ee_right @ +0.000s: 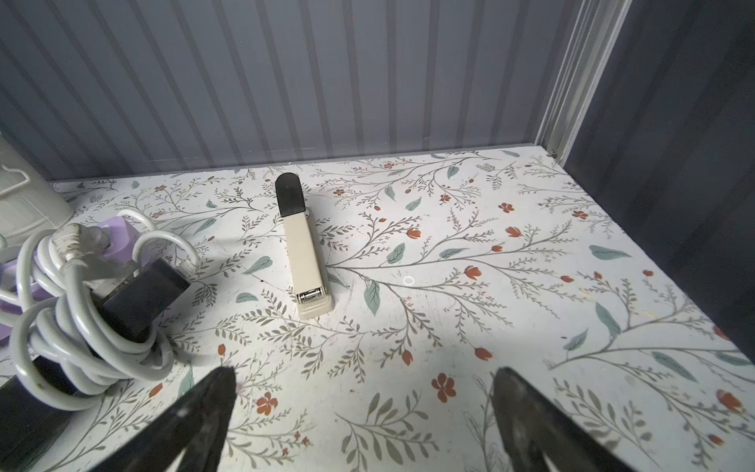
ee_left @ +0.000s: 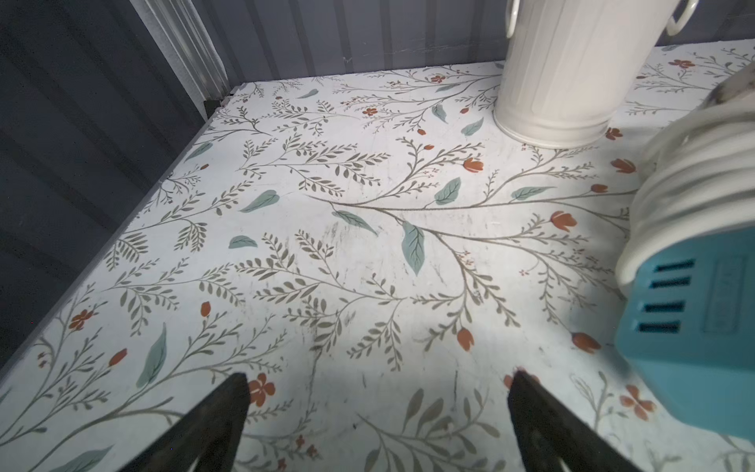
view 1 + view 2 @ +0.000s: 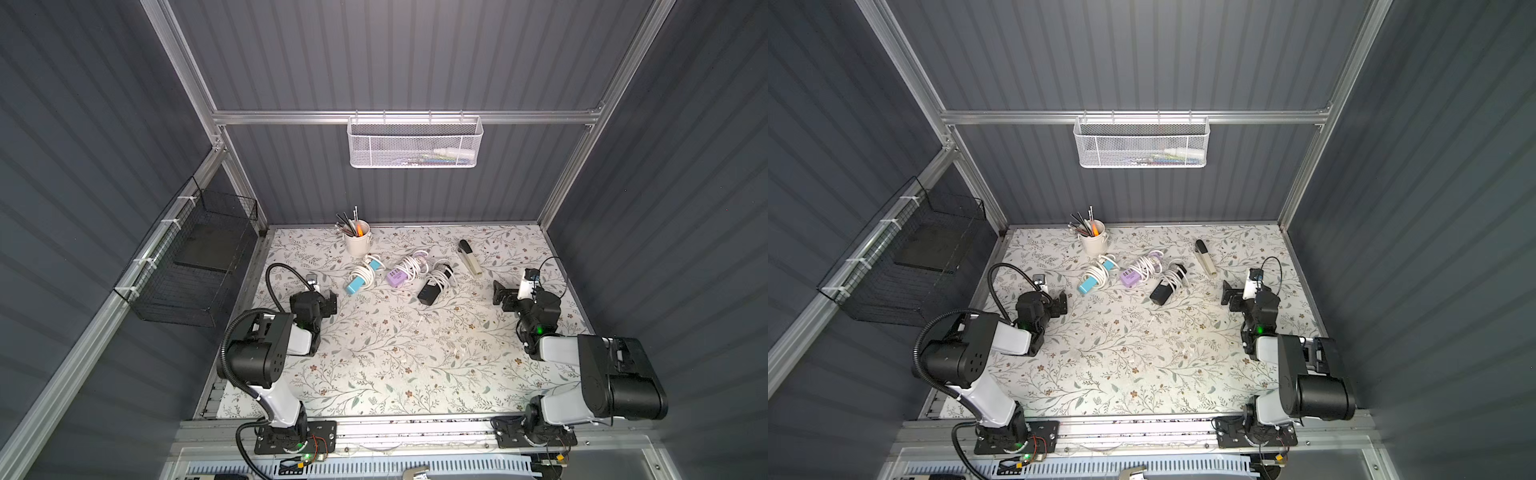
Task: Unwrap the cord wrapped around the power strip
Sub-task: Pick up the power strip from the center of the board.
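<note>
Top views first: 3 wrapped strips are lying in a row toward the back of the worktop (image 3: 395,353): a blue power strip (image 3: 357,282), a purple power strip (image 3: 397,277) and a black power strip (image 3: 429,292), each with cord wound around it. The task isn't saying which 1, so that's a judgement call. The left tool (image 3: 329,301) is sitting just beside the blue one. The right tool (image 3: 503,298) is hanging further off from the black one. Both are spread wide and carrying nothing.

Left wrist view: the left tool (image 2: 380,375) is gaping over bare worktop. The blue power strip (image 2: 694,327) and its white cord (image 2: 686,175) are lying beside the jaws, not between them, with the pen cup (image 2: 564,81) standing beyond.

Right wrist view: the right tool (image 1: 363,372) is gaping too. The black power strip (image 1: 143,294) and its pale cord (image 1: 81,335) are sitting off at the edge, and a stapler (image 1: 304,253) is lying straight ahead.

My take: I'd be pinning the strip's body with 1 tool and hunting for the loose plug end with the other. Then I'd be peeling loop by loop rather than yanking, since the light strip is probably going to slide.
</note>
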Controlling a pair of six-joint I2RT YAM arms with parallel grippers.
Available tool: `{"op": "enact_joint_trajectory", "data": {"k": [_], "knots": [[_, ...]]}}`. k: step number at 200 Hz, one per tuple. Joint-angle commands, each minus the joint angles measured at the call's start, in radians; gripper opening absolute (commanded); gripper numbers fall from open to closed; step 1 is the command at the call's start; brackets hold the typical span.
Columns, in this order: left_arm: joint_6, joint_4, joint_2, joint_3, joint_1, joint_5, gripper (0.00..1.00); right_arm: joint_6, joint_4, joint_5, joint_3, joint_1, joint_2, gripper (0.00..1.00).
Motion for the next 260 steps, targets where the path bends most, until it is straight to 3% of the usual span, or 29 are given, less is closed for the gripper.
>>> {"op": "enact_joint_trajectory", "data": {"k": [1,60,75,225,239,260], "knots": [[0.018,0.005,-0.004,0.02,0.007,0.01,1.0,-0.001,0.02,-0.005,-0.011,-0.001,-0.003,0.99],[0.018,0.005,-0.004,0.019,0.006,0.012,1.0,0.0,0.016,-0.006,-0.008,-0.002,-0.004,0.99],[0.018,0.005,-0.003,0.02,0.007,0.012,1.0,0.027,-0.012,0.06,0.006,-0.004,-0.003,0.99],[-0.018,-0.048,-0.006,0.051,0.053,0.068,1.0,0.026,-0.007,0.057,0.003,-0.005,-0.004,0.99],[-0.043,-0.197,-0.044,0.114,0.053,-0.003,1.0,0.03,-0.072,0.068,0.03,-0.005,-0.041,0.99],[-0.094,-0.599,-0.058,0.348,0.051,-0.113,1.0,0.041,-0.425,0.106,0.191,-0.003,-0.118,0.99]]}}
